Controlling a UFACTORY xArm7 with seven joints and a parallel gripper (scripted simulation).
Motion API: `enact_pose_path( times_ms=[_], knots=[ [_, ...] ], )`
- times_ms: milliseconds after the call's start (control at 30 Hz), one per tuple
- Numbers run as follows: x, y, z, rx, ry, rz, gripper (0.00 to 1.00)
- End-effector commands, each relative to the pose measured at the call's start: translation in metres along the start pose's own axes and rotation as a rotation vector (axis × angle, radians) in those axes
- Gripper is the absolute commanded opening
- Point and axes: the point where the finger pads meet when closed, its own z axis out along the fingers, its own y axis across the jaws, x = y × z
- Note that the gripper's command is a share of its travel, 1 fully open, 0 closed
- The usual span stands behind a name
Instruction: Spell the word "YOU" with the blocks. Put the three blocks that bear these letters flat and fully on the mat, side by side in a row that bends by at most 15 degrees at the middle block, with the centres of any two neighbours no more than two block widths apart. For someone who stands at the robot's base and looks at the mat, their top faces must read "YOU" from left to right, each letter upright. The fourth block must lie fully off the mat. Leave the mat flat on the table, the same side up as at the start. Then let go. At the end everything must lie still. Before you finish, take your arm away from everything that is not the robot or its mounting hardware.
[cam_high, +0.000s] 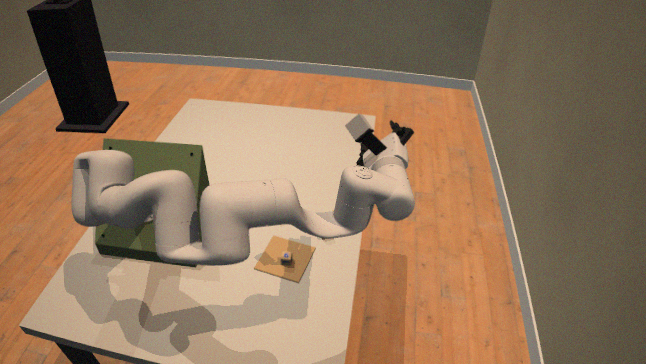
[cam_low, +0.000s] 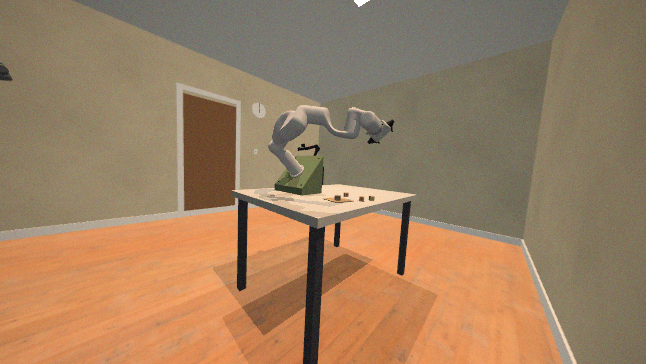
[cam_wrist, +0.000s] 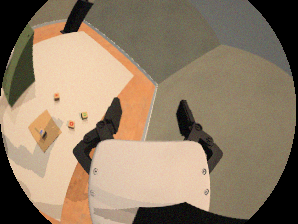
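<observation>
A tan mat (cam_high: 279, 255) lies on the white table near its right edge. One block with a blue letter (cam_high: 286, 257) sits on it. In the wrist view the mat (cam_wrist: 44, 131) holds that block (cam_wrist: 44, 133), and three more blocks lie off the mat on the table: one (cam_wrist: 57, 96), one (cam_wrist: 71, 124) and one (cam_wrist: 84, 116). Their letters are too small to read. In the top view my arm hides these three. My gripper (cam_high: 401, 131) is open and empty. It is high above the table, out past its right edge, and also shows in the wrist view (cam_wrist: 149, 115).
The green base mount (cam_high: 150, 200) stands on the table's left part. A black pillar (cam_high: 75, 65) stands on the floor at the back left. My arm's elbow hangs over the table just behind the mat. Grey walls close in on the right.
</observation>
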Motion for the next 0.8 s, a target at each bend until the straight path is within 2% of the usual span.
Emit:
enact_pose_path(
  times_ms=[0,133,167,333,700,733,767],
  knots=[
    [0.002,0.003,-0.001,0.002,0.000,-0.003,1.00],
    [0.002,0.003,-0.001,0.002,0.000,-0.003,1.00],
    [-0.016,-0.020,0.023,0.089,-0.015,0.053,1.00],
    [-0.032,-0.044,0.044,0.172,-0.036,0.107,1.00],
    [-0.032,-0.044,0.044,0.172,-0.036,0.107,1.00],
    [-0.046,-0.067,0.063,0.252,-0.062,0.156,1.00],
    [-0.051,-0.077,0.070,0.285,-0.073,0.176,1.00]
  ],
)
